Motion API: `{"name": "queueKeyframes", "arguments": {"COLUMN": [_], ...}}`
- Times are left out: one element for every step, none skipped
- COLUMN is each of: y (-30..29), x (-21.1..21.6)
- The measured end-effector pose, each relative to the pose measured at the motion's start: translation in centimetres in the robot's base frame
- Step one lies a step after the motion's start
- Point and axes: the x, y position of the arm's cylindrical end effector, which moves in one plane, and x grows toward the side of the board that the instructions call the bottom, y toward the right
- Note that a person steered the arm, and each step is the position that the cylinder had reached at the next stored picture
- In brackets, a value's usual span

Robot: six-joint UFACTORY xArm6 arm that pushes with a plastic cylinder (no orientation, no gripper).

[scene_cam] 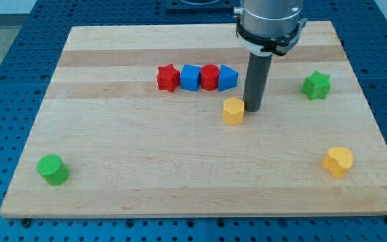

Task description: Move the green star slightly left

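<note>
The green star lies on the wooden board near the view's right edge, in the upper half. My tip rests on the board well to the left of the star and slightly lower. It stands right next to a yellow hexagon-like block, on that block's right side. I cannot tell if they touch.
A row of four blocks lies left of the rod: red star, blue block, red cylinder, blue block. A yellow heart-like block sits at lower right. A green cylinder sits at lower left.
</note>
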Motion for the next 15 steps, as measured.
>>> {"name": "queueKeyframes", "arguments": {"y": [-1.2, -1.0, 2.5, 7.0, 11.2, 15.0, 16.8, 16.9, 16.9, 16.9, 15.7, 13.6, 11.6, 10.7, 10.4], "x": [0.6, 1.2, 1.4, 1.7, 1.8, 1.8, 1.0, -1.0, -2.6, -3.9, -5.1, -6.1, -6.5, -5.4, -3.0]}}
